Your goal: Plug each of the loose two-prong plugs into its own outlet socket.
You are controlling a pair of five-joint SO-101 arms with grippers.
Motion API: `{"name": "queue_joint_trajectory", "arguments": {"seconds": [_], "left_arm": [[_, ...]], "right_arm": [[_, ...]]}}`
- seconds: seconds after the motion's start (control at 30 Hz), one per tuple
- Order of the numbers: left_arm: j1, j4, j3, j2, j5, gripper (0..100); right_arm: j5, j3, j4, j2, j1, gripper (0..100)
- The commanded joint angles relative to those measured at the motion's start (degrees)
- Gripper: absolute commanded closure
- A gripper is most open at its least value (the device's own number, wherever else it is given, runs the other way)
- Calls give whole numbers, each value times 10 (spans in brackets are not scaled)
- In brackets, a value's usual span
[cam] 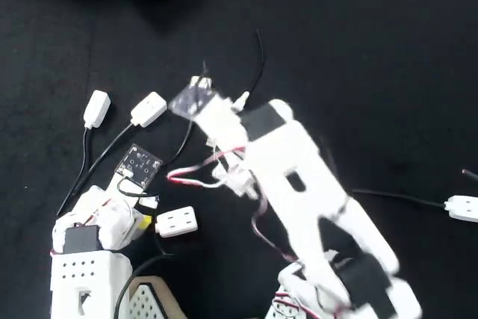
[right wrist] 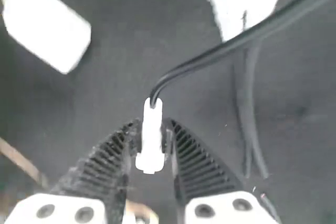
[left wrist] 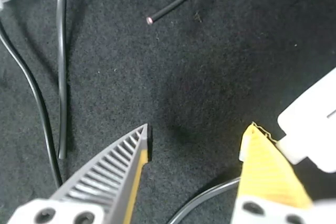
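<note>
My right gripper (right wrist: 151, 128) is pinching a small white plug (right wrist: 150, 153) between its two ridged fingers. The plug's long side runs the same way as my fingers. Its cord end sticks out past my fingertips and points away from my wrist. Its other end sits back toward my palm, and I cannot see its prongs. A black cord (right wrist: 210, 59) comes out of the plug's end, bends sharply and runs off over the table (cam: 373, 50). From above, my right arm (cam: 299, 184) stretches from the near edge to about the middle of the table, a little toward the left side, and the plug is held there. My left gripper (left wrist: 198, 129) is spread wide with nothing in it, close over the table by the near left corner. A white outlet socket (cam: 178, 222) lies flat just beside its yellow finger (left wrist: 265, 171), slots facing up. A white block (cam: 96, 108) and a second white block (cam: 149, 109), each on a black cord, lie side by side toward the left edge. I cannot tell if they are plugs or sockets. A third white block (cam: 463, 208) on a cord lies at the right edge.
</note>
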Motion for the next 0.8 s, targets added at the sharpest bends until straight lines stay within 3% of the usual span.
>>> {"name": "queue_joint_trajectory", "arguments": {"seconds": [0.0, 0.13, 0.33, 0.43, 0.77], "left_arm": [[2, -14, -2, -3, -2, 722], [48, -10, -2, -21, 4, 722], [127, -9, -12, -156, 126, 718], [160, 4, -9, -234, 188, 717], [188, 11, -26, -224, 210, 717]], "right_arm": [[-82, -13, -76, -91, -4, 987], [-179, 54, -217, -115, -19, 987], [-345, 185, -405, -125, -69, 986], [-377, 225, -450, -149, -79, 986], [-389, 325, -462, -349, -100, 986]]}}
